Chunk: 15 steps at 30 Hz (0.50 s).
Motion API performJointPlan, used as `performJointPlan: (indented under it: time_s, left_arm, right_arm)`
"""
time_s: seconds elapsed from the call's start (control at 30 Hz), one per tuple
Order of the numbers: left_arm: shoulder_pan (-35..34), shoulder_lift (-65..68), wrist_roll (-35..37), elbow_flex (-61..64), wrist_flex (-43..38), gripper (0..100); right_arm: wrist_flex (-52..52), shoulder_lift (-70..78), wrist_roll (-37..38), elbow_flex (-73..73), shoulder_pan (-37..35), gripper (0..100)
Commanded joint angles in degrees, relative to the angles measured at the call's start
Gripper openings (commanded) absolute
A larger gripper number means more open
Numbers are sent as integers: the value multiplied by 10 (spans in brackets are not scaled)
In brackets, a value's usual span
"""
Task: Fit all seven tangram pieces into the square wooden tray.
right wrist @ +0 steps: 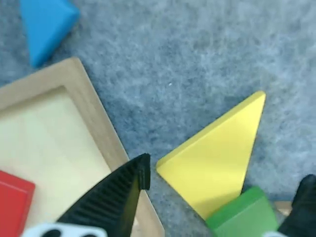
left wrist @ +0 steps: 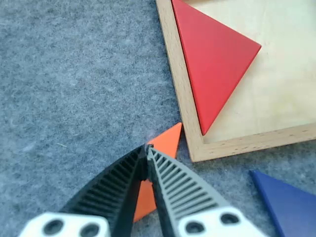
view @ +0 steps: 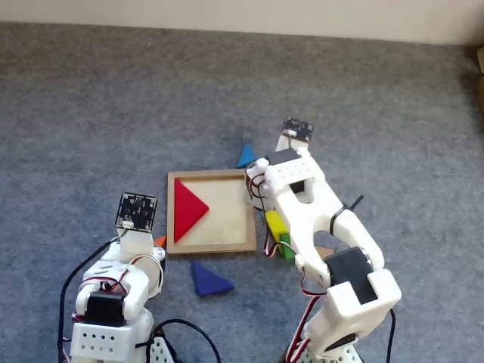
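One orange triangle [left wrist: 167,141] lies beneath the closed left claw [left wrist: 147,150].

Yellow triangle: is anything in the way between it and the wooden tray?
Nothing visible. Just bare carpet lies between the yellow triangle and the tray, whose raised rim it must go over. The green block sits at its other side. The red triangle sits at the tray's far side.

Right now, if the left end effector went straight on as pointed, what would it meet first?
Probably the orange triangle, right under the left end effector; height above it is unclear.
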Motion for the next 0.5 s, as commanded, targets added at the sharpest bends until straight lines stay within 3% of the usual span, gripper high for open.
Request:
performJointPlan:
  time_s: [0.0, 0.37, 0.47]
  left_arm:
    - [-2, 0, 5, 12, 3, 9]
    - [-2, 0, 5, 12, 3, 9]
    - [-2, 0, 5, 12, 3, 9]
  right_arm:
    - [-2, 26, 5, -15, -7, 424]
    - [-9, 70, 3, -44, -6, 423]
    - [-9, 70, 3, -44, -5, 369]
